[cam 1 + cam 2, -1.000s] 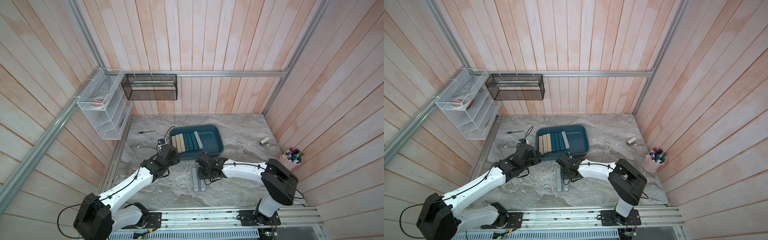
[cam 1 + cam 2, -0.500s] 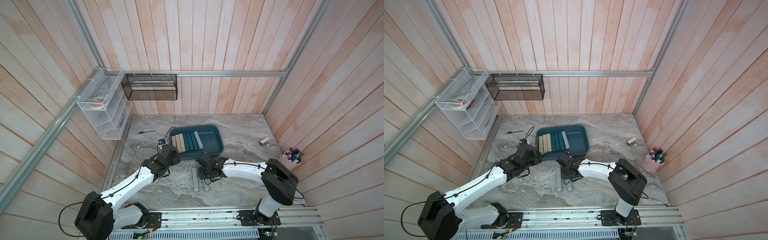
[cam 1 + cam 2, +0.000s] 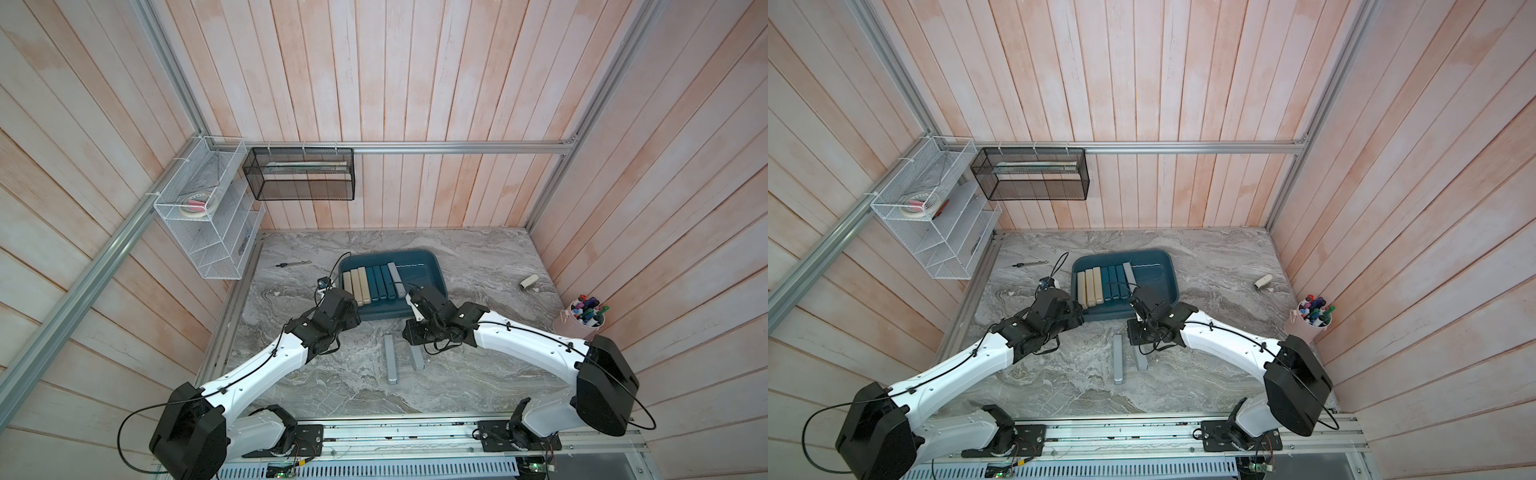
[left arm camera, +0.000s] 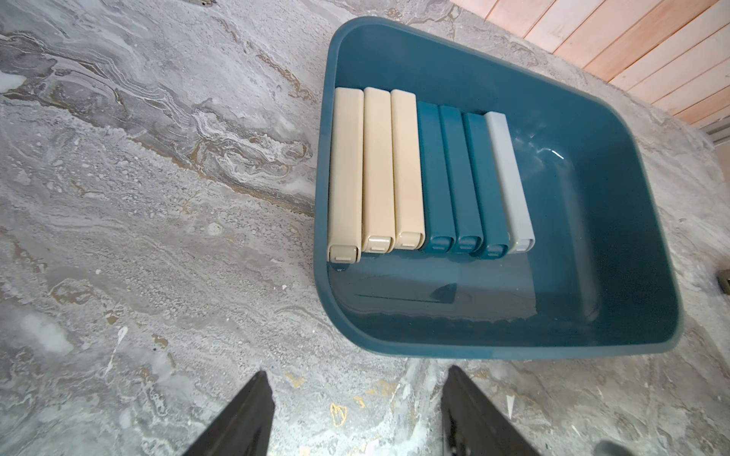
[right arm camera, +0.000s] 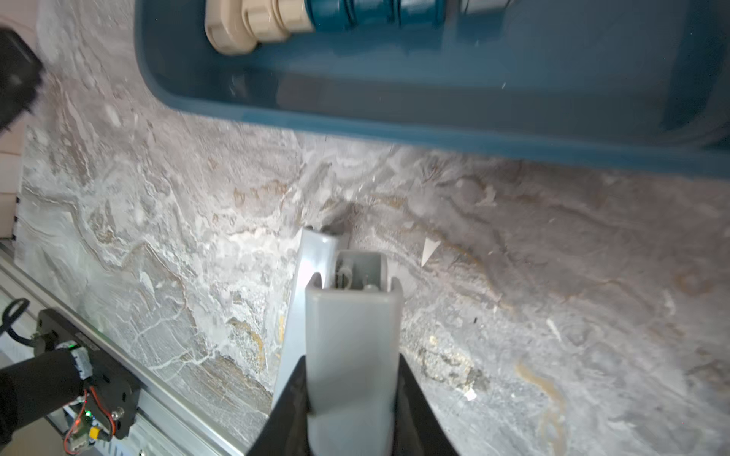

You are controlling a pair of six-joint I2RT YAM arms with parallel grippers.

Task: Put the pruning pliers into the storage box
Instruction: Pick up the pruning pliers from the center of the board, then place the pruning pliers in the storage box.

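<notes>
The teal storage box [image 3: 419, 282] [image 3: 1154, 282] [image 4: 592, 237] holds a row of pruning pliers: three beige [image 3: 357, 286] [image 4: 375, 173], three teal [image 3: 379, 283] [image 4: 454, 181] and one grey [image 3: 395, 279] [image 4: 509, 181]. Two more grey bars are in front of the box. My right gripper [image 3: 414, 345] [image 5: 351, 371] is shut on the right-hand bar [image 3: 417, 360] [image 5: 351, 339], holding it up. The other bar [image 3: 390, 360] [image 5: 302, 300] lies free on the marble. My left gripper [image 4: 357, 379] hangs open and empty by the box's near left corner.
A thin silver tool [image 3: 294, 263] lies left of the box. A stubby beige piece [image 3: 528, 282] and a pink cup of markers [image 3: 584, 318] sit at the right. A white wire rack [image 3: 208, 224] and a black mesh basket [image 3: 301, 174] hang on the walls.
My right gripper's jaws have closed on the right-hand grey bar, lifting it off the marble. The left arm has barely moved.
</notes>
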